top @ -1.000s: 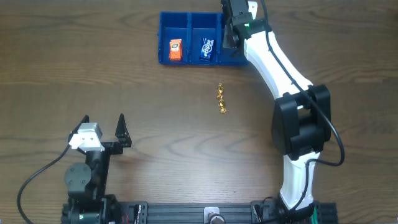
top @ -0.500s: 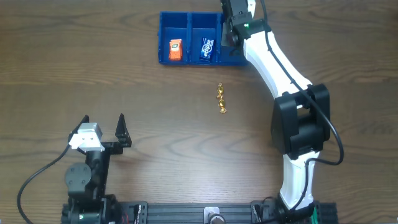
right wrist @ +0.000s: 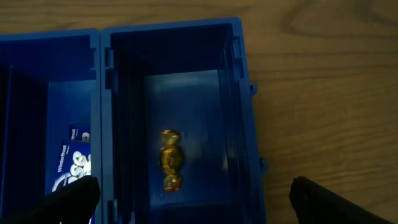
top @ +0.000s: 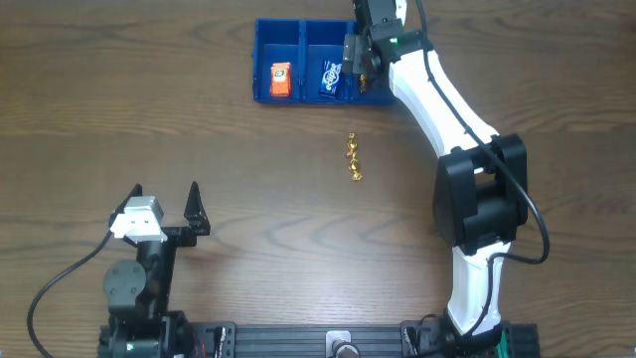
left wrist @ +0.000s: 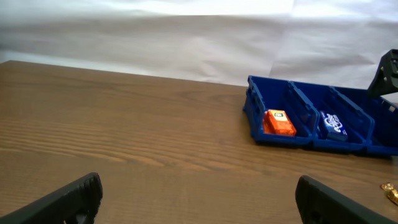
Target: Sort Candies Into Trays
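The blue three-compartment tray (top: 260, 60) stands at the back of the table. Its left bin holds an orange candy (top: 281, 80), its middle bin a blue-wrapped candy (top: 331, 78). My right gripper (top: 360, 58) hovers open over the right bin, where a gold candy (right wrist: 170, 160) lies loose between the fingers' line (right wrist: 193, 194). Two more gold candies (top: 354, 159) lie in a short row on the table in front of the tray. My left gripper (top: 165, 199) stands open and empty near the front left, far from the tray (left wrist: 252, 112).
The right arm's white link (top: 437, 94) stretches from its base at the front right up to the tray. Bare wooden table surrounds the gold candies and the left gripper.
The right gripper's fingers have spread apart above the tray's right bin. The left arm and the candies on the table have not moved.
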